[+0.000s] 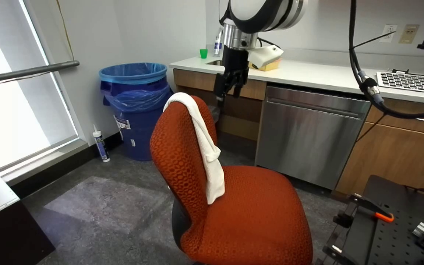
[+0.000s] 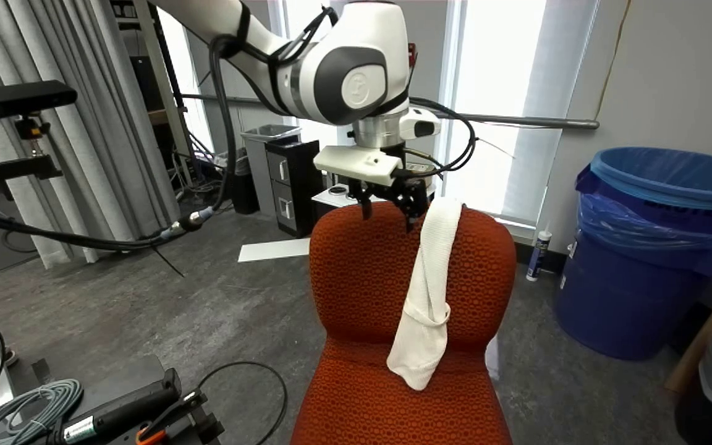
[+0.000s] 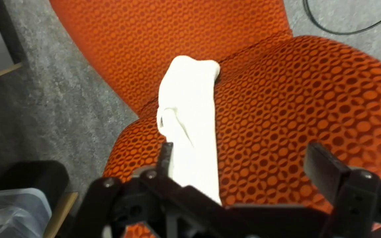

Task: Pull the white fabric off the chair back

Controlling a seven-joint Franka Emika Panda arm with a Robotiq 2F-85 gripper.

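The white fabric (image 1: pixel 205 147) hangs over the top of the orange-red chair back (image 1: pixel 175 147). Its front part runs down to the seat and has a loose fold partway down; in an exterior view the fabric (image 2: pixel 428 272) lies right of the middle of the chair back (image 2: pixel 356 272). Its rear part is mostly hidden. My gripper (image 1: pixel 229 95) is open and empty, pointing down near the top edge on the seat side. It also shows in an exterior view (image 2: pixel 388 217), left of the fabric. In the wrist view, the fabric (image 3: pixel 190 96) passes beside the left finger of the gripper (image 3: pixel 240 152).
The orange-red seat (image 1: pixel 252 213) extends in front of the chair back. A counter (image 1: pixel 307 77) with a steel dishwasher (image 1: pixel 307 132) stands behind my gripper. A blue bin (image 1: pixel 138 117) and a caulk tube (image 1: pixel 101 145) stand beyond the chair. A black perforated platform (image 1: pixel 399 228) is near the seat.
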